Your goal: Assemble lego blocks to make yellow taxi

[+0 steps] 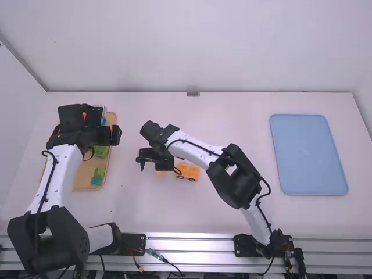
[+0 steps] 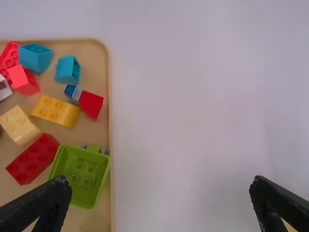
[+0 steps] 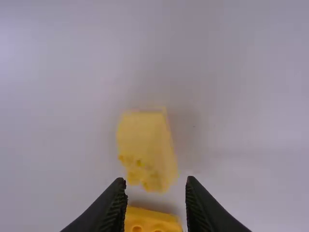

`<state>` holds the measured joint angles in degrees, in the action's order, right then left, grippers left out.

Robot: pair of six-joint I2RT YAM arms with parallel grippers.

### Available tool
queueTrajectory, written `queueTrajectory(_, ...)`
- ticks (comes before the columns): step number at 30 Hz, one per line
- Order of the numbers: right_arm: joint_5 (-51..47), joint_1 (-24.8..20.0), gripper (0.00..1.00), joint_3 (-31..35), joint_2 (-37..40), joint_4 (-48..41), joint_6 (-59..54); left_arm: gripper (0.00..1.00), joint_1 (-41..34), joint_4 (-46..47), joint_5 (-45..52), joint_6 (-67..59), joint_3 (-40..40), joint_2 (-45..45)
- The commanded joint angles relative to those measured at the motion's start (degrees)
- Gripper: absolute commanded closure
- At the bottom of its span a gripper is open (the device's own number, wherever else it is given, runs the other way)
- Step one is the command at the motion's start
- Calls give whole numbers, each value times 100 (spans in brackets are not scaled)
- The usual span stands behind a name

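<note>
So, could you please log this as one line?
left hand: open, near tray | right hand: open, near yellow block | wheeled piece: on table

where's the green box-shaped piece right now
In the left wrist view, the green box-shaped piece is in the tan tray, near its rim, next to the dark red block. The high view has that tray on the left of the table.
</note>
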<state>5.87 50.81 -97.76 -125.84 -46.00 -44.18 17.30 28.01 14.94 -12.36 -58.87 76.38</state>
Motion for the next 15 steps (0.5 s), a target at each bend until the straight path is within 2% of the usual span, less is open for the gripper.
queueTrajectory(1, -162, 20, 67, -170, -76, -36, 26, 1, 22, 39, 55, 40, -68, -96)
queueTrajectory(2, -164, 31, 62, -173, -74, -58, 22, 1, 22, 46, 66, 38, -68, -96)
queueTrajectory(3, -175, 31, 51, -184, -74, -62, 24, 1, 24, 48, 63, 38, -68, -96)
queueTrajectory(5, -177, 13, 43, -223, -72, -58, 33, 1, 44, 33, 63, 38, -68, -96)
queueTrajectory(6, -164, -52, 29, -299, -61, -89, 92, 1, 24, 4, 66, 36, -68, -96)
queueTrajectory(9, -236, -238, 13, -516, -61, -169, 247, 1, 42, 2, 120, -58, -68, -96)
queueTrajectory(10, -295, -306, 0, -656, -61, -263, 343, 1, 31, 17, 398, -368, -63, -94)
queueTrajectory(13, -245, -450, 1, -935, -28, -598, 387, 1, 15, 50, 1045, -941, -48, -68)
queueTrajectory(15, -94, -754, 1, -1086, 184, -943, 372, 1, 24, 48, 1888, -1584, 68, -52)
